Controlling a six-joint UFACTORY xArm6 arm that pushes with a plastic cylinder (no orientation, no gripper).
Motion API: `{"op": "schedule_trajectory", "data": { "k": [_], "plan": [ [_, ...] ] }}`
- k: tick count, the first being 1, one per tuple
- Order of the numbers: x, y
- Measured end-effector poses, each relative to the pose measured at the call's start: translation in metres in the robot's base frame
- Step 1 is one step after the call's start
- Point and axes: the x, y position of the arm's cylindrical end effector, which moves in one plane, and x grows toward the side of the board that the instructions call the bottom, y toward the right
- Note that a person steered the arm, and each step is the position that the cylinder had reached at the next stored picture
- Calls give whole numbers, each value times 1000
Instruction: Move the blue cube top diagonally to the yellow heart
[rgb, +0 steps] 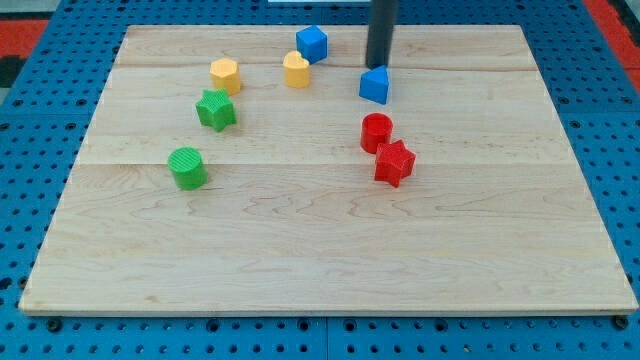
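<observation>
The blue cube (312, 43) sits near the view's top, just up and right of the yellow heart (296, 70), almost touching it. My tip (378, 66) is the lower end of the dark rod coming down from the view's top. It stands right of the blue cube and the heart, directly above a blue triangular block (375, 85), close to or touching its top edge.
A yellow hexagon block (225, 75) lies left of the heart. A green star (216, 109) and a green cylinder (187, 167) are on the left. A red cylinder (376, 132) and a red star (394, 162) sit below the blue triangular block. The wooden board (330, 250) lies on a blue pegboard.
</observation>
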Motion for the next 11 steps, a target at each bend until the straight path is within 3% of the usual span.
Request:
{"op": "schedule_trajectory", "data": {
  "k": [1,3,4,6,8,10,11],
  "plan": [
    [27,3],
    [-39,20],
    [-81,-26],
    [-80,-100],
    [-64,-74],
    [-45,-12],
    [-67,-8]
  ]
}}
